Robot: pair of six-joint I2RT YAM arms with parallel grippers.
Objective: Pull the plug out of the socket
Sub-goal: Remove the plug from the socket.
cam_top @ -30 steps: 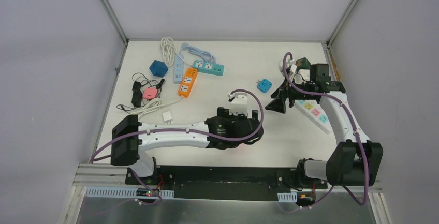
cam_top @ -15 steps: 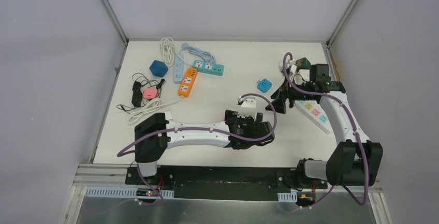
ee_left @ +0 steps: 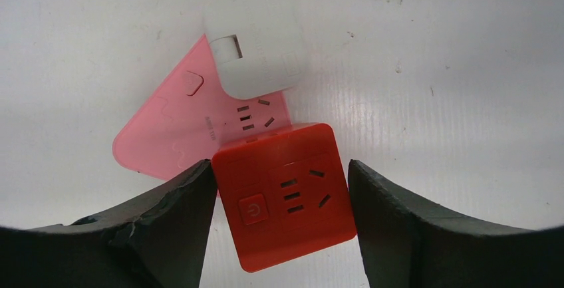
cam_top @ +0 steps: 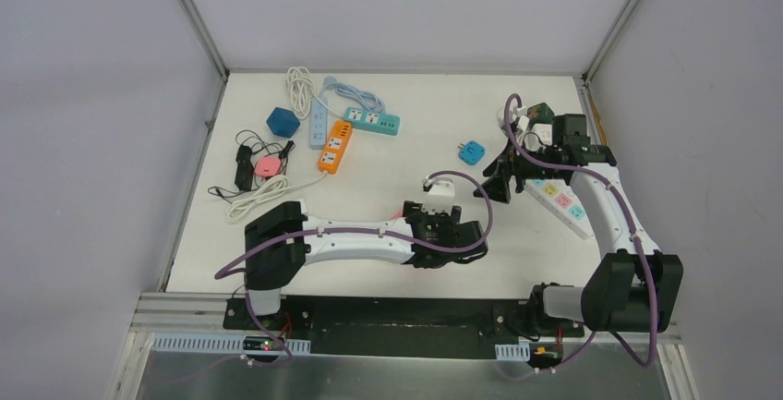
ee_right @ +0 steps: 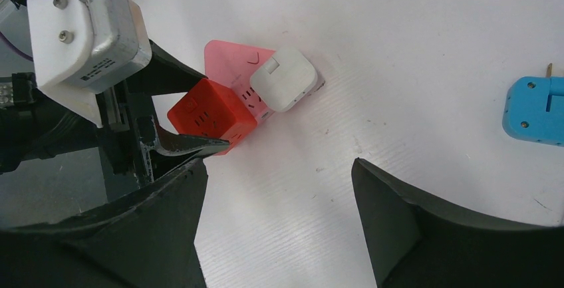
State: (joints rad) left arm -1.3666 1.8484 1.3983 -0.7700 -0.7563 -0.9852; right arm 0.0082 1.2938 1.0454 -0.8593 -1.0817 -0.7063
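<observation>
A red cube socket (ee_left: 282, 191) is plugged into the edge of a flat pink socket (ee_left: 173, 132) lying on the white table. A white square plug (ee_left: 256, 42) sits in the pink socket beside it. My left gripper (ee_left: 281, 168) is open around the red cube: the left finger touches its side and the right finger stands a little off it. In the top view the left gripper (cam_top: 452, 238) hides all three. My right gripper (ee_right: 278, 168) is open and empty, hovering to the right, with the red cube (ee_right: 209, 115) and the white plug (ee_right: 287, 78) ahead of it.
A blue adapter (cam_top: 472, 151) lies near the right gripper (cam_top: 494, 183). A white power strip (cam_top: 561, 201) lies under the right arm. Orange (cam_top: 334, 147), teal (cam_top: 371, 121) and white strips, a blue cube (cam_top: 283, 122) and cables lie at the far left.
My left arm has swung right and lowered its gripper around the red cube. The right gripper has not moved and stays open.
</observation>
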